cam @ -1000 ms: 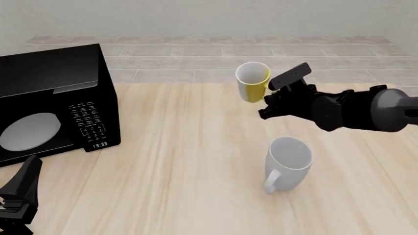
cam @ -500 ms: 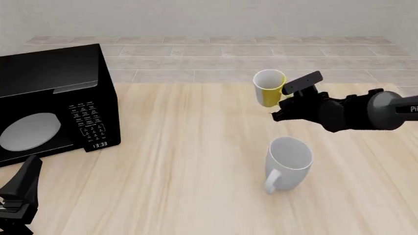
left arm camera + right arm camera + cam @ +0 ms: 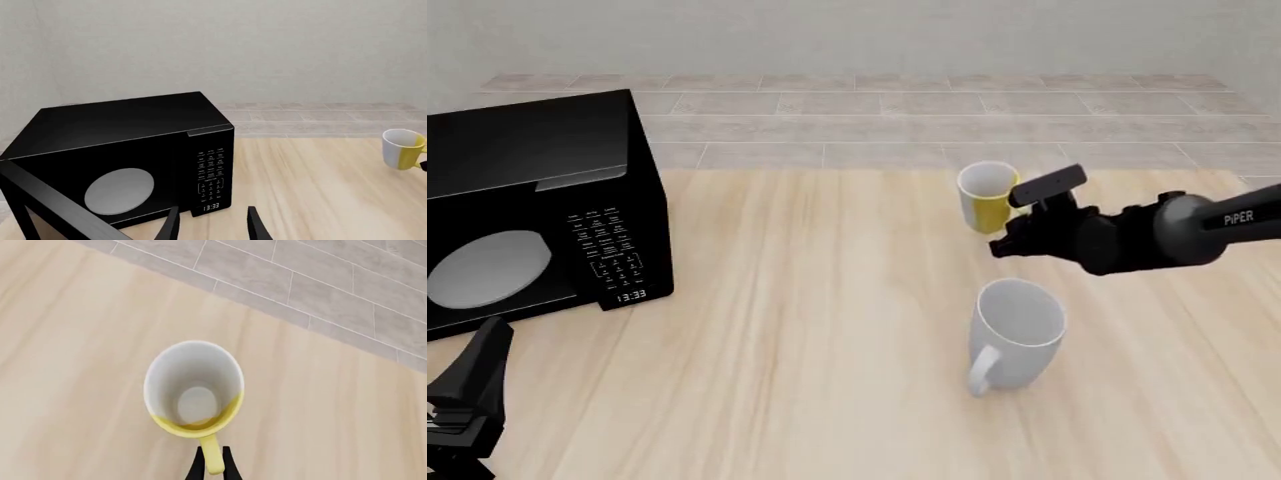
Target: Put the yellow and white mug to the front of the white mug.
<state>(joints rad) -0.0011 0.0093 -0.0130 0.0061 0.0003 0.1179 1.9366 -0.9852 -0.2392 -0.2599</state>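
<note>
1. The right hand (image 3: 1010, 222) pinches the yellow handle of the yellow and white mug (image 3: 988, 196), carried just ahead of its fingertips.
2. The white mug (image 3: 1016, 330) stands on the bench (image 3: 801, 330), well apart.
3. Best play: keep the mug upright, lower it gently, then let go.
4. The left hand (image 3: 212, 226) idles, fingers parted, holding nothing.

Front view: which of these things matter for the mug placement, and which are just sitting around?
Part of the job:
yellow and white mug, held by its handle in the right gripper
white mug

Just there:
microwave
left gripper, open and idle
</note>
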